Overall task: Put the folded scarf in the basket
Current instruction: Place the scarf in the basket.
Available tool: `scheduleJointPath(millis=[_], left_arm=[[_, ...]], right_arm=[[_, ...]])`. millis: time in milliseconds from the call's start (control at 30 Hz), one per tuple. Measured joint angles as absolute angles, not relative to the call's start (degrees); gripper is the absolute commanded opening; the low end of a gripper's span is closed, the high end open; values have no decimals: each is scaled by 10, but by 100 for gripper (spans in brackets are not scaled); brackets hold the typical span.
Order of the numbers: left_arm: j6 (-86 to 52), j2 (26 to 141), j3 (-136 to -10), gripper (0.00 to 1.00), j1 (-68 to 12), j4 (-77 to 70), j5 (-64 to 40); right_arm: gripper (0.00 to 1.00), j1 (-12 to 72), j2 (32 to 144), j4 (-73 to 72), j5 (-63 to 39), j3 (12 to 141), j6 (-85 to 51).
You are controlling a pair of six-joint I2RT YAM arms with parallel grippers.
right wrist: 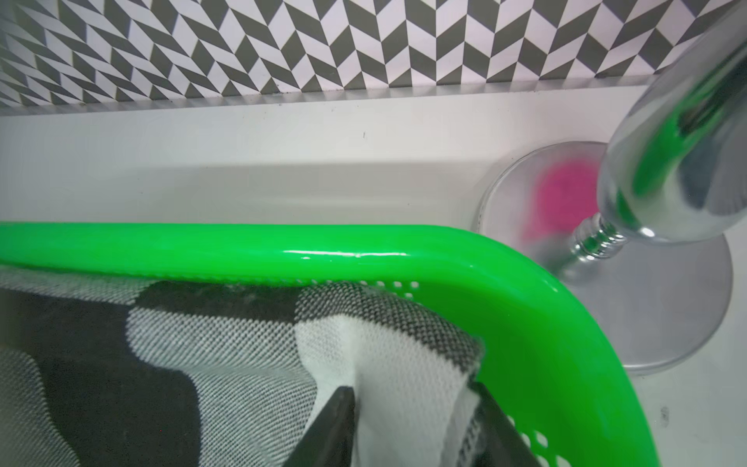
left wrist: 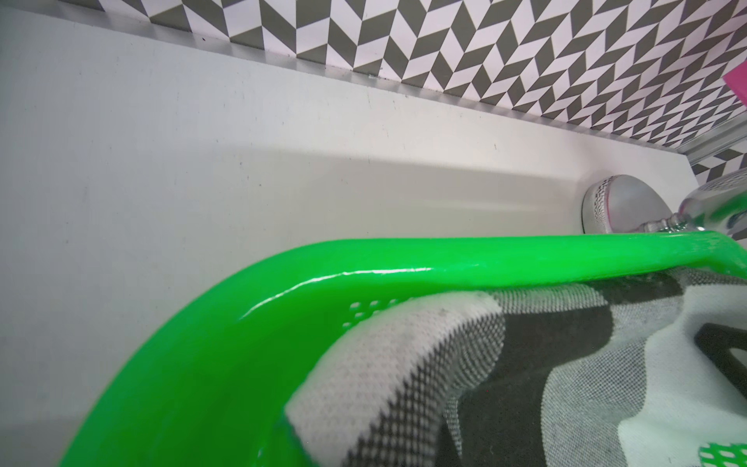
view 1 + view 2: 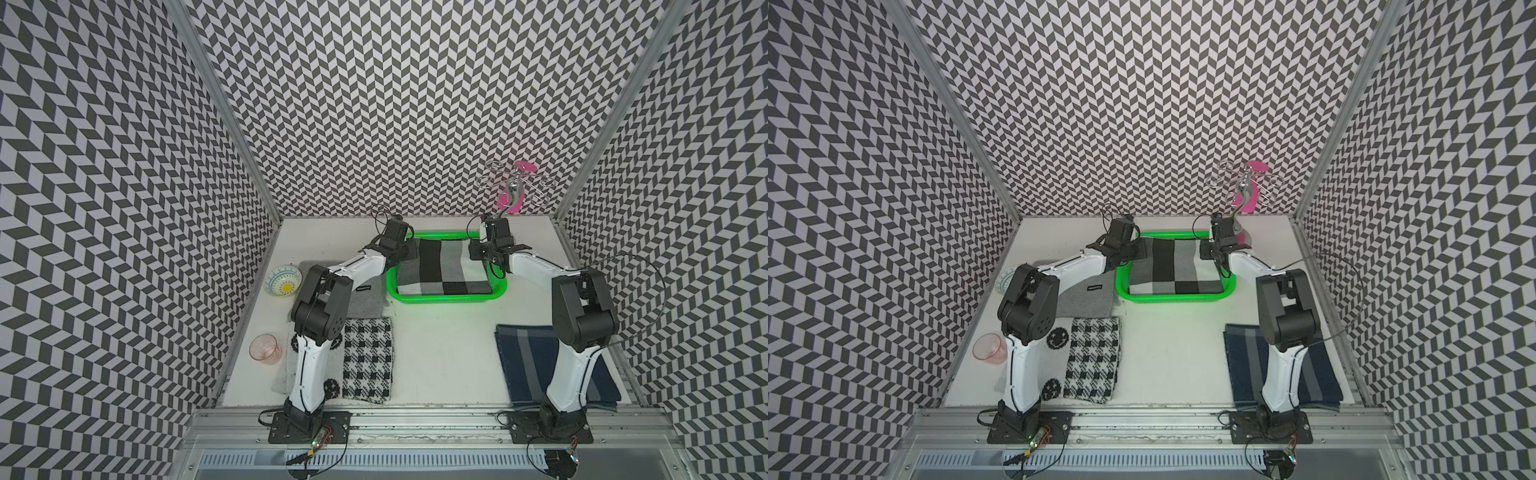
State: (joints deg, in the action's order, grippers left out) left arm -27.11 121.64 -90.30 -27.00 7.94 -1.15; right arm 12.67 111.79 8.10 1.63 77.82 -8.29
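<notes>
A bright green rectangular perforated plastic basket (image 3: 449,298) sits just below the centre of the frame in both top views, on a white tabletop (image 3: 436,353). The folded knitted scarf (image 3: 444,266), in black, grey and white blocks, lies inside the basket and covers most of its floor.

The left gripper (image 3: 402,254) is at the basket's left rim, over the scarf's edge. Whether its jaws are apart cannot be told. The right gripper (image 3: 478,251) is at the basket's upper right corner. In the right wrist view its two dark fingers (image 1: 335,424) stand apart, with a loose white fold of scarf between them.

A chrome wire stand (image 3: 514,192) rises just behind that corner. A black-and-white houndstooth cloth (image 3: 368,357) lies at lower left, and a navy striped cloth (image 3: 523,361) at lower right.
</notes>
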Motion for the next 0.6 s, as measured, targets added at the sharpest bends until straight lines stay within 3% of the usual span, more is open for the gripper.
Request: scheduleJointPath(millis=[67, 100, 133, 400, 600], left_arm=[[-270, 1216, -903, 50, -270, 81, -11], [-270, 1216, -904, 67, -270, 82, -10], [-271, 1216, -904, 73, -270, 82, -10], [-271, 1188, -901, 72, -265, 105, -5], [-271, 1144, -901, 67, -265, 109, -6]], right_arm=[[53, 127, 1118, 86, 17, 782, -82], [54, 127, 1117, 89, 17, 785, -81], [54, 127, 1114, 92, 17, 787, -81], [52, 129, 1030, 118, 8, 766, -88], [40, 151, 1006, 115, -13, 762, -95]])
